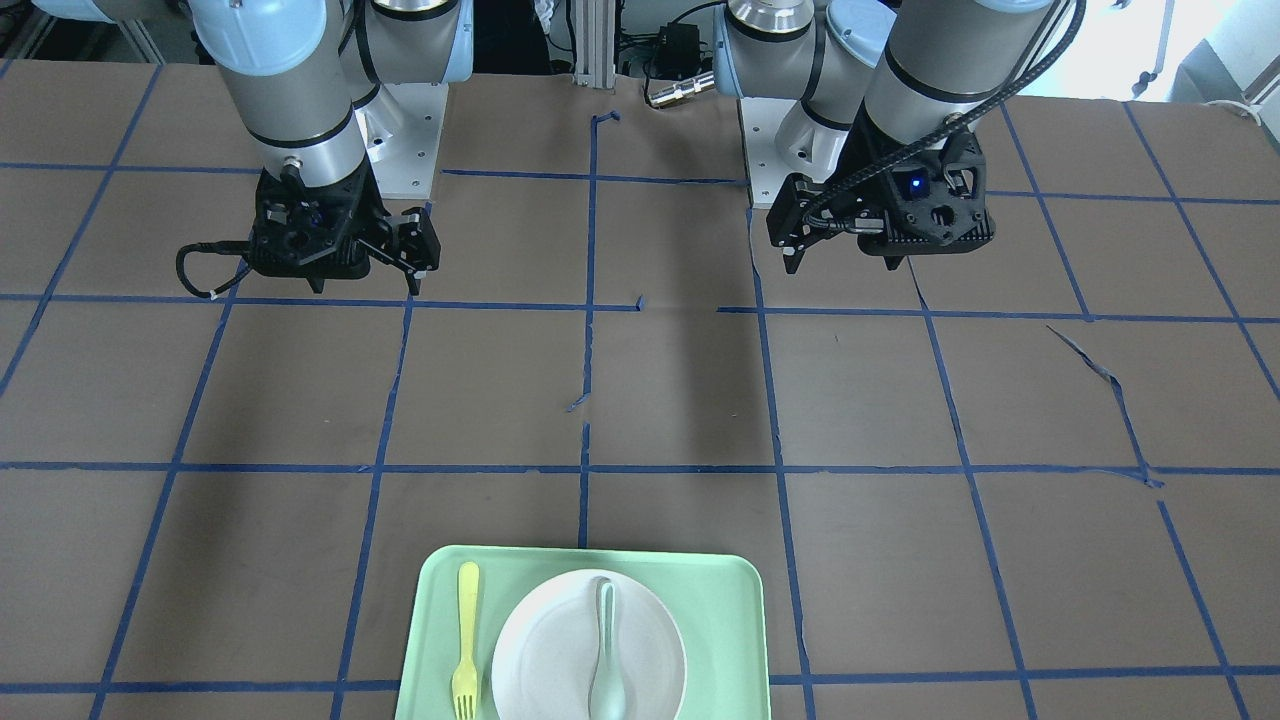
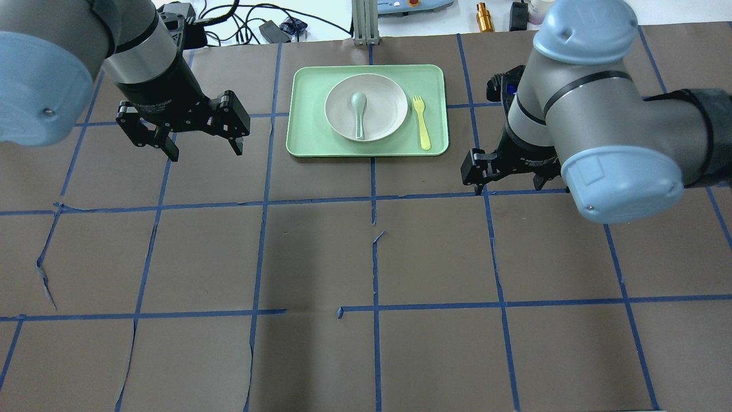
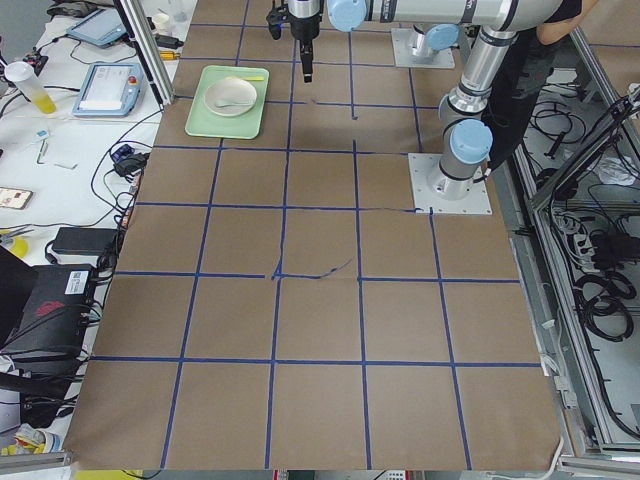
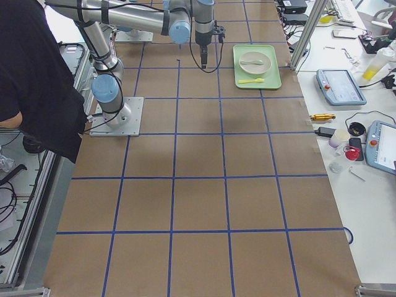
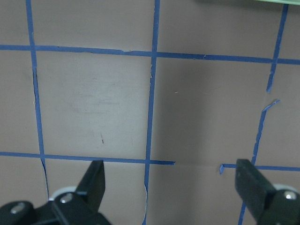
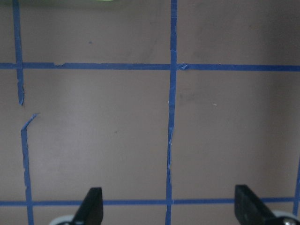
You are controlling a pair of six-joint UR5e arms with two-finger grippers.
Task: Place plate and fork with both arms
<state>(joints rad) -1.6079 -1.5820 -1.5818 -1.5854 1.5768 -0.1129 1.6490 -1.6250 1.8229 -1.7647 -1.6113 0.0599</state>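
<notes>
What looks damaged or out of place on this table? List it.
The blue tape grid is torn and peeling in several spots. A grey-green spoon lies in the plate, which is odd for a plate that is to be picked up.

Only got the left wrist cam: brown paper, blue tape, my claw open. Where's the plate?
Observer: The plate sits on a green tray at the table's far edge from the robot, between the two arms.
Operator: Fork?
Observer: The fork lies on the tray beside the plate, on the right arm's side, tines pointing away from the robot.
Operator: Plate empty?
Observer: No, a spoon lies in it.
Operator: Right claw?
Observer: The right claw is open and empty, over bare paper, off the tray.
</notes>
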